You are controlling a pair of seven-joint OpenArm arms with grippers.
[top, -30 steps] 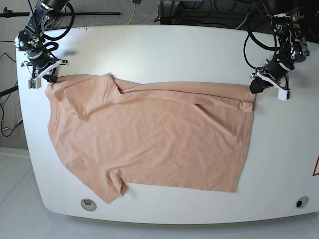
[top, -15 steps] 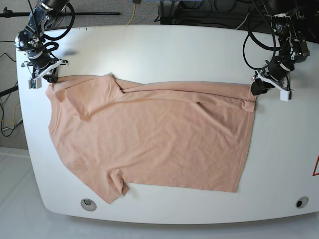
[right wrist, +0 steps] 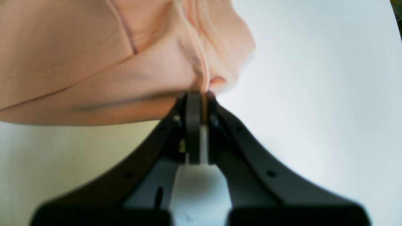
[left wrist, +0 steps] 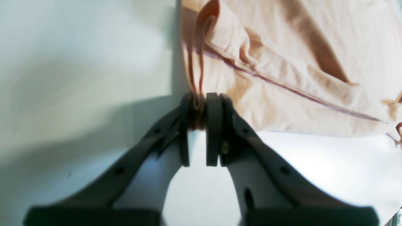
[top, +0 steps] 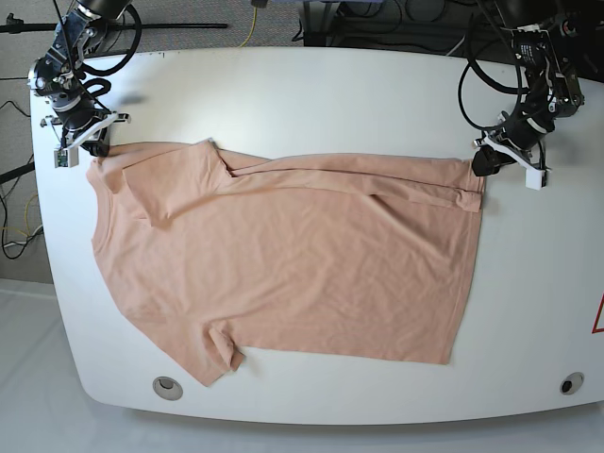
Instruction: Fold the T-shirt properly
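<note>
The white table [top: 311, 94] spans from the left claw [top: 483, 166] across to the right claw [top: 94, 148]. Well below the right claw, a round metal cap [top: 167, 387] sits at the near edge; a second cap [top: 571, 383] lies well below the left claw (it looks darker). A red marking [top: 598, 316] sits above that one, and a yellow cable [top: 253, 24] hangs beyond the far edge.

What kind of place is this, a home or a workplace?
Probably a robotics lab, not a home. A T-shirt lies on a bare white table, pinched at two corners by the left gripper and the right gripper, with loose cables behind the table.
</note>
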